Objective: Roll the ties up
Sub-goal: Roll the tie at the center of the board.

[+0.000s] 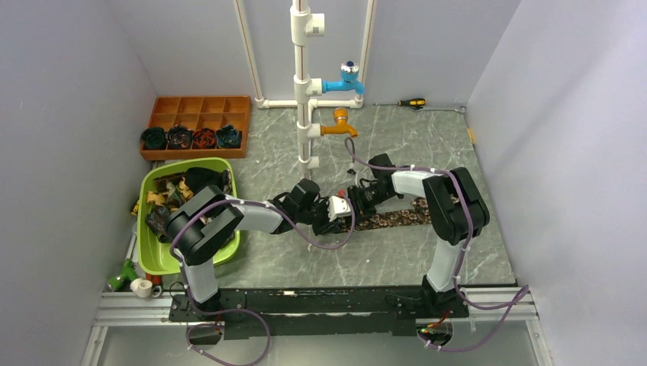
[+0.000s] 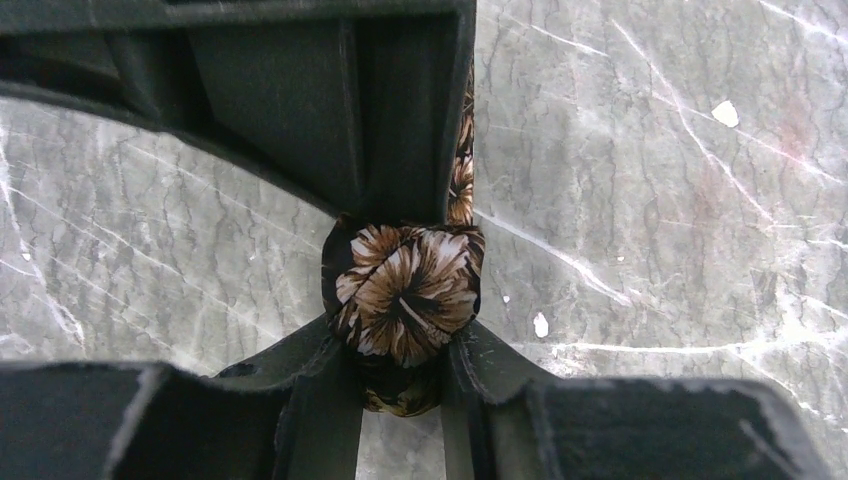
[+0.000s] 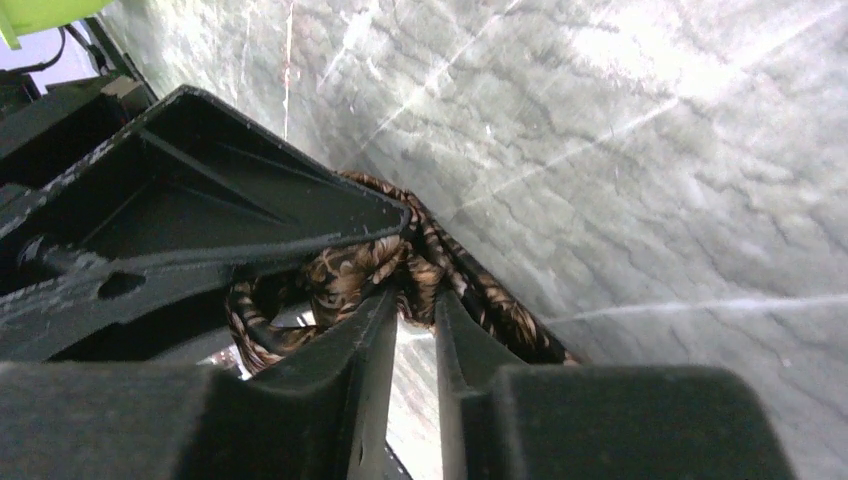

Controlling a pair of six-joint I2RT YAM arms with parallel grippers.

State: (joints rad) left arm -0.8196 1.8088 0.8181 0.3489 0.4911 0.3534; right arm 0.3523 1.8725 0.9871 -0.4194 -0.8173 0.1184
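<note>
A brown flower-patterned tie [image 1: 397, 219] lies as a strip on the marble table, its left end wound into a small coil between both grippers. In the left wrist view the coil [image 2: 405, 290] sits pinched between my left gripper's [image 2: 405, 375] fingers. In the right wrist view my right gripper [image 3: 418, 300] is opening at the tie's strip [image 3: 440, 265] next to the coil; the loose length runs off to the right. In the top view the left gripper [image 1: 338, 216] and right gripper [image 1: 358, 200] meet at mid-table. Several rolled ties [image 1: 192, 138] sit in an orange tray.
A green basket [image 1: 164, 259] at the left holds several unrolled ties [image 1: 172, 191]. The orange compartment tray [image 1: 200, 107] stands at the back left. A white pipe stand with blue [image 1: 347, 80] and orange taps [image 1: 339, 126] rises behind the grippers. A screwdriver [image 1: 410, 102] lies at the back.
</note>
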